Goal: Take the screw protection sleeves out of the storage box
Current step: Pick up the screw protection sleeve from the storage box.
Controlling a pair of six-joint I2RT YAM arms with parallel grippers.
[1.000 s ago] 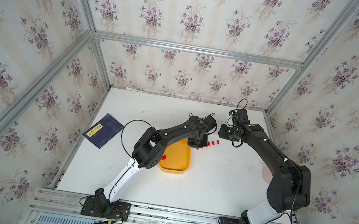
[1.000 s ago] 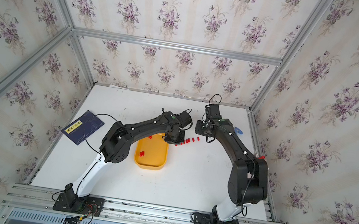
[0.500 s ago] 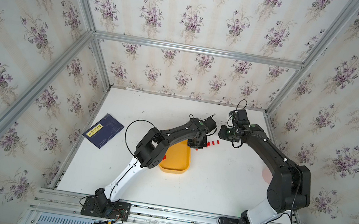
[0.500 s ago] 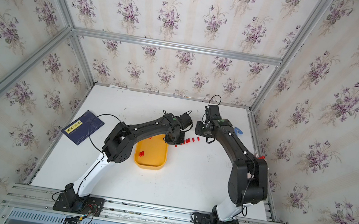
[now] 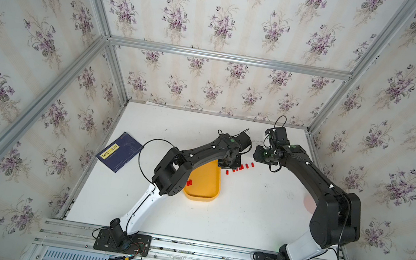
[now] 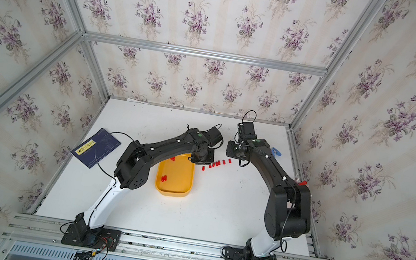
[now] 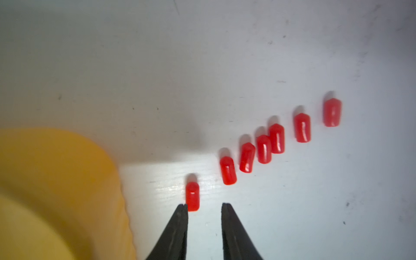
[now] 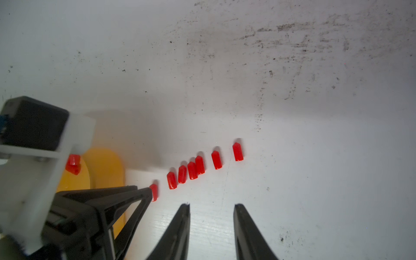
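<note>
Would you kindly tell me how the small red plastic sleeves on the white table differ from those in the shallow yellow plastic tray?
On the white table, seven red sleeves form a slanted row; in the yellow tray, the visible sleeves are fewer, in separate clusters. One table sleeve sits right beside the left gripper; the tray sleeves lie clear of it. All look identical.

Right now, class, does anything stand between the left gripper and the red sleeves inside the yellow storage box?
Nothing visible blocks it. The left gripper hangs open over the table just outside the storage box; only its low rim lies between it and the red sleeves inside, so a small lift should clear it.
</note>
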